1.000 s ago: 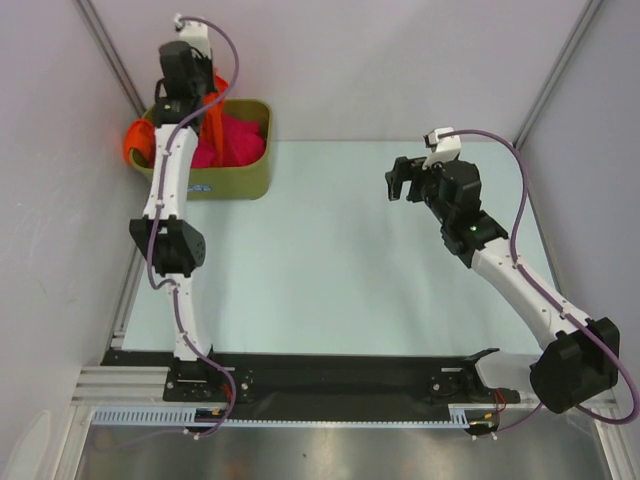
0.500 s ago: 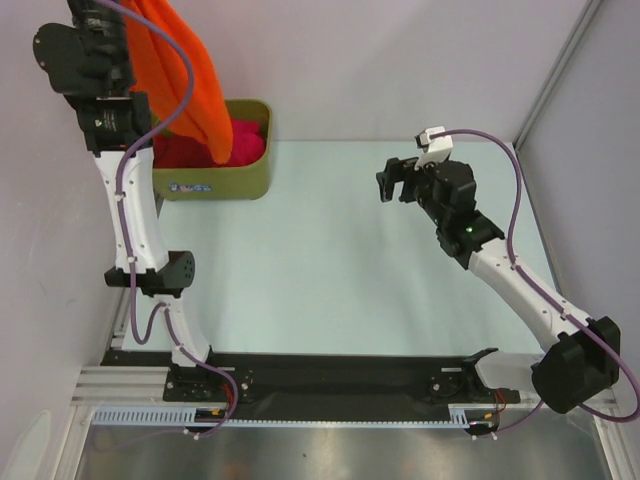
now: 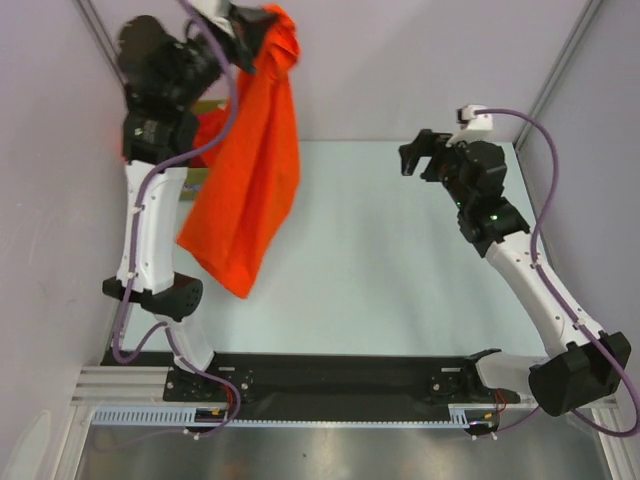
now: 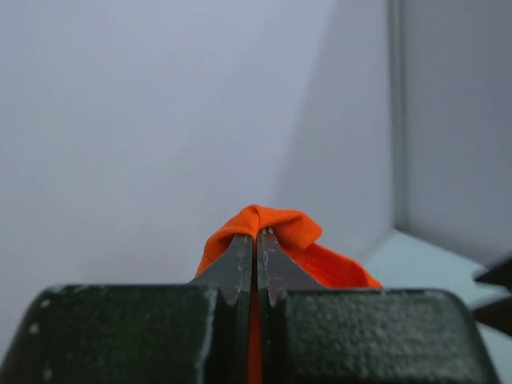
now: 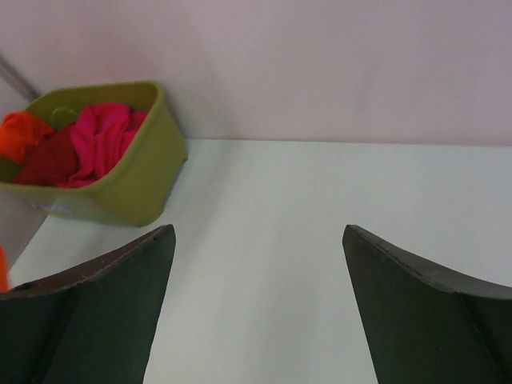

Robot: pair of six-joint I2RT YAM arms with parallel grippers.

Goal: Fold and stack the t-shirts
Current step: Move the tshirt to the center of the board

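My left gripper (image 3: 262, 22) is raised high at the back left and is shut on a bright orange t-shirt (image 3: 248, 170), which hangs down in a long drape over the table's left side. In the left wrist view the cloth (image 4: 276, 228) bunches over my closed fingertips (image 4: 257, 234). My right gripper (image 3: 412, 160) is open and empty above the table's back right; its fingers (image 5: 104, 280) frame bare table. A magenta-pink shirt (image 5: 100, 136), a dark red one (image 5: 48, 164) and an orange one (image 5: 20, 132) lie in the olive-green bin (image 5: 136, 188).
The bin sits at the table's back left corner, mostly hidden behind the hanging shirt and left arm in the top view. Pale walls enclose the back and sides. The light table surface (image 3: 380, 270) spreads between the arms.
My left gripper has lifted the orange shirt out of the bin and swung it rightward and forward; the shirt now hangs full length. My right gripper has drifted slightly right.
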